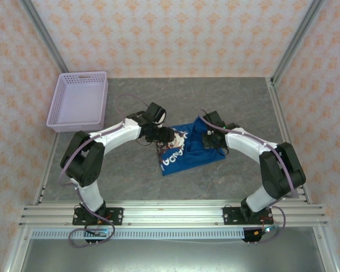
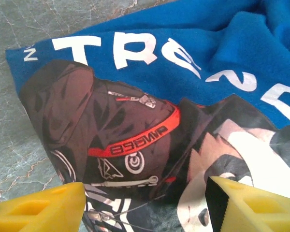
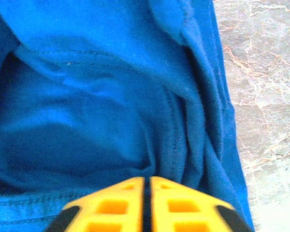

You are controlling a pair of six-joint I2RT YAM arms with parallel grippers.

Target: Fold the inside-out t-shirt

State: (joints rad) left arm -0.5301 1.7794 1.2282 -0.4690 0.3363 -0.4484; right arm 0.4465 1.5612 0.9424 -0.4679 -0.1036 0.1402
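The royal-blue t-shirt [image 1: 188, 148] lies crumpled in the middle of the table, its white lettering and dark cartoon print [image 2: 130, 135] facing up at its left end. My left gripper [image 1: 164, 137] hovers just over that print, open, its yellow fingers [image 2: 43, 208] standing wide apart on either side of the picture with nothing between them. My right gripper [image 1: 207, 139] is at the shirt's right end. Its yellow fingertips [image 3: 130, 191] are pressed together, and the plain blue cloth [image 3: 87, 96] puckers into a fold right at their tip [image 3: 147, 180].
A lavender mesh basket [image 1: 79, 101] stands at the back left of the grey marbled table [image 1: 226, 96]. Metal frame rails run along both sides and the near edge. Bare table lies right of the shirt [image 3: 266, 96].
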